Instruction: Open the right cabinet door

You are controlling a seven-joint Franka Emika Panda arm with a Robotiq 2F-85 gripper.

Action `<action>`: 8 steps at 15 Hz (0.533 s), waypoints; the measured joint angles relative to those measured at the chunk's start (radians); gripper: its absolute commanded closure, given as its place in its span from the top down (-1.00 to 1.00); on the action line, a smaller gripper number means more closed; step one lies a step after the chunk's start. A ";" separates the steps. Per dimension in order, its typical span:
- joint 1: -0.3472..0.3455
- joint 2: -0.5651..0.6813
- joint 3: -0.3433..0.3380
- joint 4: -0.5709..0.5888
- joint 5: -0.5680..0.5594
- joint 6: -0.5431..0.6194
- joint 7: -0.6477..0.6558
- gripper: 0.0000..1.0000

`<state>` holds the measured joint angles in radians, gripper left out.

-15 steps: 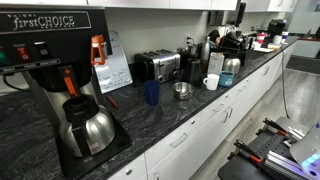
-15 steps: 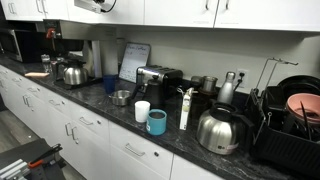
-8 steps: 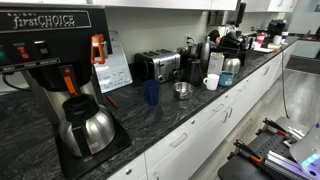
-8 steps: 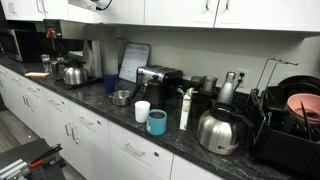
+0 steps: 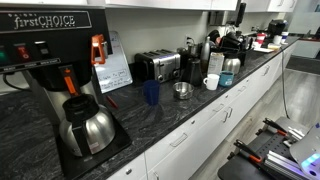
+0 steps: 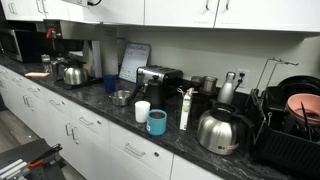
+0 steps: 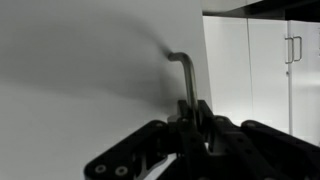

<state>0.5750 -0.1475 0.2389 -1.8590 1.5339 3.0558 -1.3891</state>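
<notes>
Barely shifted, hand (image 7: 198, 118) stays clamped around cabinet door handle (image 7: 184, 72).

Three cups (image 6: 157, 122), one toaster (image 6: 160, 78), one steel bowl (image 6: 121, 97), one dish rack (image 6: 290, 130).

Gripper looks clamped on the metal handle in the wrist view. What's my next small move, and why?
In the wrist view the gripper is shut on the bent grey metal handle of the white cabinet door, so the grasp looks done. I would probably try a short, gentle pull straight back from the door face. Whether the door is already ajar I cannot tell.
</notes>
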 measured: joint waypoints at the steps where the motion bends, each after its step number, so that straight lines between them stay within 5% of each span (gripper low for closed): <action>1: 0.001 -0.023 0.000 -0.026 -0.008 0.002 0.011 -0.94; 8: -0.003 -0.152 0.021 -0.186 -0.252 0.062 0.181 -0.94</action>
<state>0.5718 -0.2990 0.2596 -2.0445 1.2816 3.1173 -1.2085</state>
